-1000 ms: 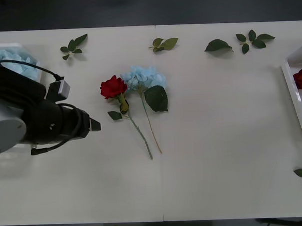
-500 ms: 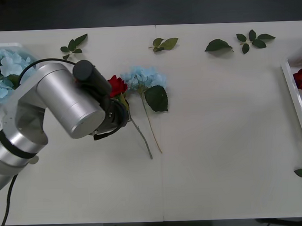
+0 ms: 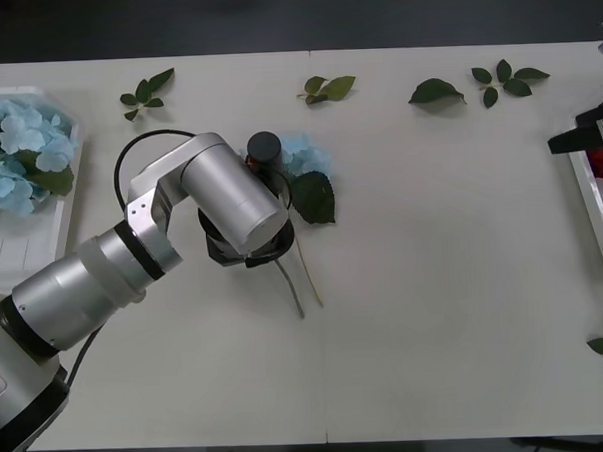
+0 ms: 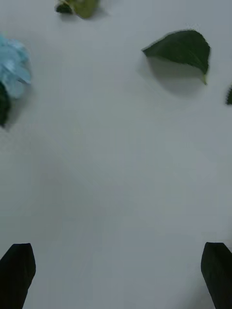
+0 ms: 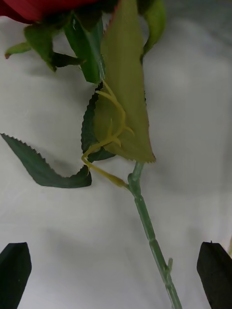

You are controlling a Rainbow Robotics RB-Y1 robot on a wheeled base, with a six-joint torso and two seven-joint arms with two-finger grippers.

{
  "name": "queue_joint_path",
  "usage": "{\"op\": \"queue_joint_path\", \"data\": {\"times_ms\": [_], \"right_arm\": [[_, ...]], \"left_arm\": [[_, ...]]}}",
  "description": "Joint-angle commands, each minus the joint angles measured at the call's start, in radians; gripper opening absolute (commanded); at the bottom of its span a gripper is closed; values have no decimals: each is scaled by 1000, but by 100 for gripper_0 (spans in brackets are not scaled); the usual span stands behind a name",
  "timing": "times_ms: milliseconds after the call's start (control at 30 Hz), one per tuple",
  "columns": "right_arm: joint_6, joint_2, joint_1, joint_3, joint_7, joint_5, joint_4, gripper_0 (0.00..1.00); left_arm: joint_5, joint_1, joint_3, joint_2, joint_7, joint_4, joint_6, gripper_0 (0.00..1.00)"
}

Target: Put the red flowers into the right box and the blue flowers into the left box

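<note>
Left gripper (image 5: 116,275) hangs over the rose (image 5: 121,120), fingers spread wide, its stem running between them. Right gripper (image 4: 116,275), also wide, holds nothing.

A lab-like test bench: a bare white table (image 3: 465,309) against a dark floor (image 3: 292,16).

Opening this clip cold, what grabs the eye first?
The big silver left arm reaching to mid-table, its tool open just above the stem of a red rose lying beside a blue hydrangea. Next, the blue hydrangeas already heaped in the left box at the table's left edge.
</note>
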Motion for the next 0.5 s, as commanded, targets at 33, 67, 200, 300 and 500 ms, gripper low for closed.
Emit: {"op": "queue_joint_path", "data": {"times_ms": [33, 67, 200, 300, 500], "right_arm": [[-3, -53, 36, 0, 123, -120, -104, 100], [-3, -53, 41, 0, 129, -137, -114, 100], [-4, -53, 82, 0, 155, -236, -195, 100], [-24, -53, 116, 0, 167, -301, -267, 100], [-155, -53, 188, 0, 179, -356, -453, 100]], "left_arm": [[-10, -70, -13, -50, -34, 105, -32, 100], [-10, -76, -13, -58, -35, 118, -32, 100], [-10, -102, -13, -89, -44, 182, -37, 95], [-10, -108, -15, -93, -52, 197, -47, 93], [-9, -108, -15, -93, -66, 210, -47, 85]]}}
